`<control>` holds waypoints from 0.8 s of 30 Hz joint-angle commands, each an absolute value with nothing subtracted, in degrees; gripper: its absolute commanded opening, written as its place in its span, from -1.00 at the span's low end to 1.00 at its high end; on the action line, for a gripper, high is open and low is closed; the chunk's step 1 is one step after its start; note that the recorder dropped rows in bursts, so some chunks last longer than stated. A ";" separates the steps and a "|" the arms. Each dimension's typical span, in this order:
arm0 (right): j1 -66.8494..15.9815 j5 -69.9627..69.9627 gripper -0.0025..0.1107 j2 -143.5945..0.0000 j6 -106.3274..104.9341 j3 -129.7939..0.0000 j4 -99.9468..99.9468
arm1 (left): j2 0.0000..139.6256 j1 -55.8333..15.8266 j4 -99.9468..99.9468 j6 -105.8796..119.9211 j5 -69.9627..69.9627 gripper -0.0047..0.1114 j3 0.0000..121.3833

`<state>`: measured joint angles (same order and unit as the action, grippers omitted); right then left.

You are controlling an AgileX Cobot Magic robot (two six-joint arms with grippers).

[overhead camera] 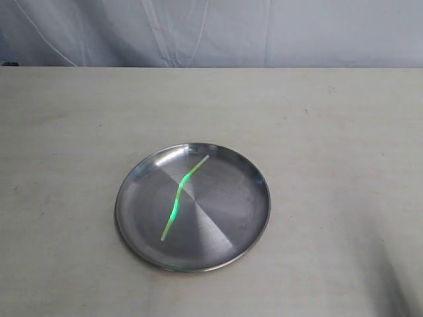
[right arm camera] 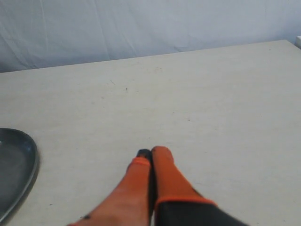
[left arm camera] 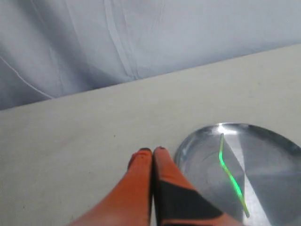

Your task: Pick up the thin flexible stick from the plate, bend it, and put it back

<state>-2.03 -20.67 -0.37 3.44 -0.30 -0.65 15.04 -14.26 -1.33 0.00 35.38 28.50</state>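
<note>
The thin flexible stick (overhead camera: 180,196) lies kinked and glowing green across the middle of the round steel plate (overhead camera: 228,198), on the table's near centre. Neither gripper appears in the exterior view. In the left wrist view the stick (left arm camera: 230,175) rests on the plate (left arm camera: 268,160), and my left gripper (left arm camera: 152,151) is shut with nothing in it, its orange fingertips just beside the plate's rim over bare table. My right gripper (right arm camera: 150,152) is shut and holds nothing, over the table away from the plate (right arm camera: 16,165), whose edge alone shows there.
A pale tabletop (overhead camera: 330,132) spreads around the plate. A wrinkled white cloth backdrop (overhead camera: 211,30) hangs behind the table's far edge. A dark shadow falls on the near right corner (overhead camera: 403,290).
</note>
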 commanded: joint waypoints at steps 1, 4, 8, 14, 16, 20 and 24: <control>-1.74 -20.00 -0.97 0.00 3.30 0.00 -0.61 | 14.59 -14.26 -2.04 0.00 28.67 -0.92 18.21; -1.74 -20.00 -0.97 0.00 3.30 0.00 -0.61 | 12.70 -13.48 -2.15 0.00 23.22 -0.92 11.11; -1.74 -20.00 -0.97 0.00 3.30 0.00 -0.61 | 6.14 -5.58 -1.77 0.00 19.68 -0.92 4.75; -1.74 -20.24 -0.97 0.00 3.30 0.00 -0.75 | 0.00 -0.54 0.46 0.00 14.82 -0.92 0.00; -1.74 -20.34 -0.97 0.00 3.30 0.00 -0.75 | 0.00 -0.54 0.59 0.00 13.39 -0.92 0.00; -1.74 -20.34 -0.97 0.00 3.30 0.00 -0.75 | 0.00 -0.54 0.59 0.00 13.28 -0.92 0.00; -1.74 -20.34 -0.97 0.00 3.30 0.00 -0.75 | 0.00 -0.54 0.48 0.00 13.28 -0.92 0.00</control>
<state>-2.03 -20.77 -0.37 3.50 -0.30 -0.65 0.34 -0.71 0.00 0.00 14.17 0.18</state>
